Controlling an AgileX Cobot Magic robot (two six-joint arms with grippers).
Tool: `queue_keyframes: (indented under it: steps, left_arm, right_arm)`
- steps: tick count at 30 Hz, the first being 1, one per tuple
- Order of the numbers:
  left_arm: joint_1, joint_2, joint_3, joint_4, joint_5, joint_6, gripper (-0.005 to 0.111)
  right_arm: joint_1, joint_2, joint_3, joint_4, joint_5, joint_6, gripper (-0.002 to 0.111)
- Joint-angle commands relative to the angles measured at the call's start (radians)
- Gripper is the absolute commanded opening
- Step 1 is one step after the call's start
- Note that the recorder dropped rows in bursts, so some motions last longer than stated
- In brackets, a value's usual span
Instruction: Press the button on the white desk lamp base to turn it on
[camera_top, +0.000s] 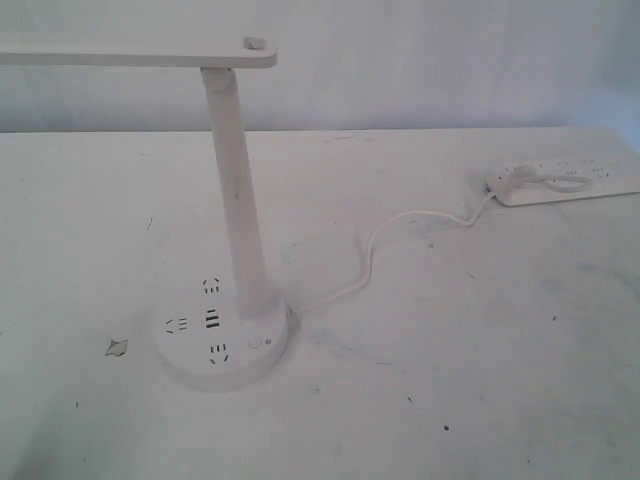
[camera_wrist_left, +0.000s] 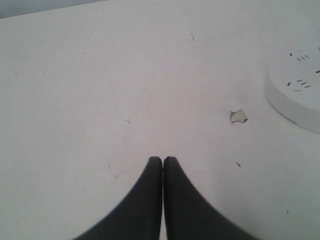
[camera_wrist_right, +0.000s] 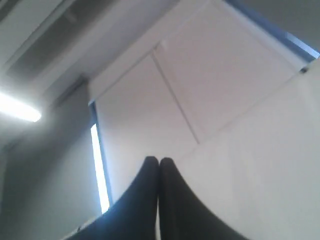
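The white desk lamp base (camera_top: 190, 350) is a flat round disc on the white table, left of the middle, with a tall white stem (camera_top: 235, 190) rising to a flat lamp head (camera_top: 140, 52). The button (camera_top: 253, 342) is a tiny faint ring on the base, just right of the two dark USB slots (camera_top: 212, 321). Neither gripper shows in the exterior view. My left gripper (camera_wrist_left: 162, 159) is shut with nothing in it, over bare table; part of the lamp base (camera_wrist_left: 292, 102) lies off to its side. My right gripper (camera_wrist_right: 159, 160) is shut, pointing up at walls and ceiling.
A white cord (camera_top: 390, 245) runs from the lamp base to a long white power strip (camera_top: 565, 185) at the right rear. A small chipped patch (camera_top: 116, 347) marks the table left of the base, and that chipped patch (camera_wrist_left: 238, 116) shows in the left wrist view too.
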Motion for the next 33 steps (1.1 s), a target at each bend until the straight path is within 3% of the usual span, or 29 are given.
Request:
queue_keyframes:
  steps: [1, 6, 11, 20, 25, 33]
  left_arm:
    - [0.0, -0.003, 0.002, -0.001, 0.0, 0.0, 0.0]
    - [0.0, -0.003, 0.002, -0.001, 0.0, 0.0, 0.0]
    - [0.0, -0.003, 0.002, -0.001, 0.0, 0.0, 0.0]
    - [0.0, -0.003, 0.002, -0.001, 0.0, 0.0, 0.0]
    - [0.0, -0.003, 0.002, -0.001, 0.0, 0.0, 0.0]
    - [0.0, -0.003, 0.002, -0.001, 0.0, 0.0, 0.0]
  right_arm:
    - [0.003, 0.234, -0.038, -0.386, -0.222, 0.112, 0.0]
    - [0.03, 0.494, -0.111, -0.578, -0.222, 0.168, 0.0]
    - [0.129, 0.666, -0.146, -0.66, -0.222, 0.112, 0.0]
    - [0.552, 0.943, -0.192, -0.76, -0.222, -0.287, 0.0]
    - [0.712, 1.159, -0.247, -0.714, -0.222, -0.464, 0.0]
    - [0.765, 1.487, -0.346, -0.668, -0.222, -0.552, 0.0]
